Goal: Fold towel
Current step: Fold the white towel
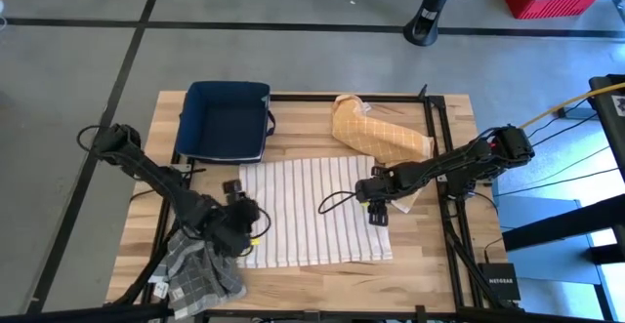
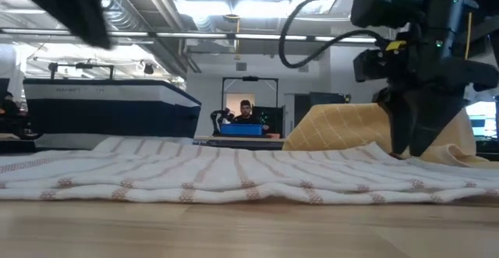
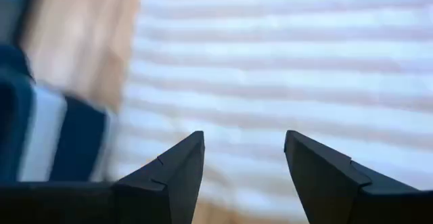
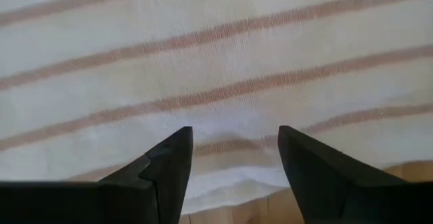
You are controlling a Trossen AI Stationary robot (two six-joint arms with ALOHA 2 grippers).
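Note:
A white towel with thin brownish stripes (image 1: pixel 312 211) lies spread flat on the wooden table (image 1: pixel 430 274). My left gripper (image 1: pixel 246 227) hovers open over the towel's left edge; in its wrist view the striped cloth (image 3: pixel 284 82) shows past the open fingers (image 3: pixel 243 149). My right gripper (image 1: pixel 379 211) points down, open, close over the towel's right edge (image 4: pixel 223 183), with nothing between its fingers (image 4: pixel 235 143). In the low view it stands at the right (image 2: pixel 409 145) behind the towel's rumpled near edge (image 2: pixel 234 184).
A dark blue tray (image 1: pixel 227 120) stands at the far left of the table. A yellow checked cloth (image 1: pixel 376 133) lies bunched at the far right, and a grey checked cloth (image 1: pixel 200 274) lies at the near left corner. A person sits in the room beyond (image 2: pixel 246 111).

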